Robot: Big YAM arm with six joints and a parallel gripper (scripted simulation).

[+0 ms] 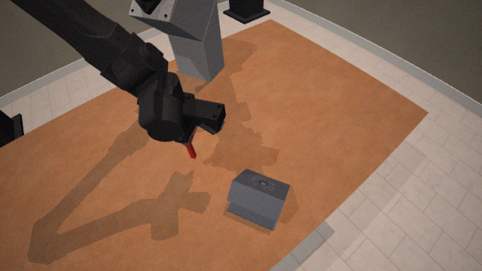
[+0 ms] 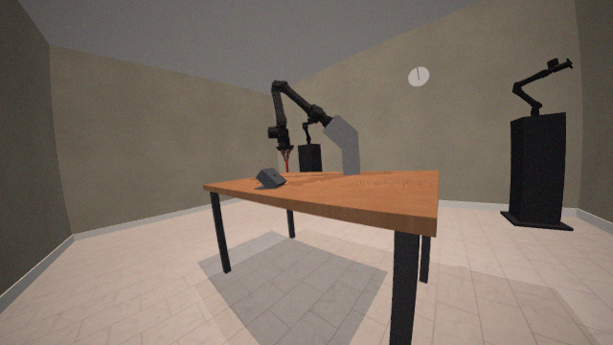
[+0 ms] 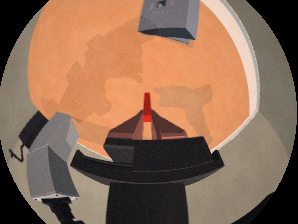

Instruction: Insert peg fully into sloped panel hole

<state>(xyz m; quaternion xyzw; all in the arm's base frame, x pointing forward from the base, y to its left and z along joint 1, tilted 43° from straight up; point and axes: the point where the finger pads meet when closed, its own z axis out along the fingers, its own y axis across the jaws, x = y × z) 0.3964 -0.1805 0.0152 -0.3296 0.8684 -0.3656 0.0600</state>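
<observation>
My gripper (image 1: 189, 143) (image 2: 286, 154) (image 3: 147, 113) is shut on the red peg (image 1: 192, 151) (image 2: 286, 164) (image 3: 147, 104), which hangs down from the fingers above the orange table (image 1: 320, 98) (image 2: 364, 192). The grey block with the sloped panel (image 1: 259, 197) (image 2: 270, 177) (image 3: 170, 11) sits on the table, to the right of and nearer than the gripper in the top view. Its small hole (image 1: 263, 183) (image 3: 161, 3) shows on the sloped top face. The peg is well apart from the block.
The arm's grey base column (image 1: 197, 41) (image 2: 346, 144) (image 3: 52, 156) stands at the back of the table. A black pedestal with a second arm (image 2: 536, 168) stands on the floor at the right. The table edge (image 1: 339, 222) runs close in front of the block.
</observation>
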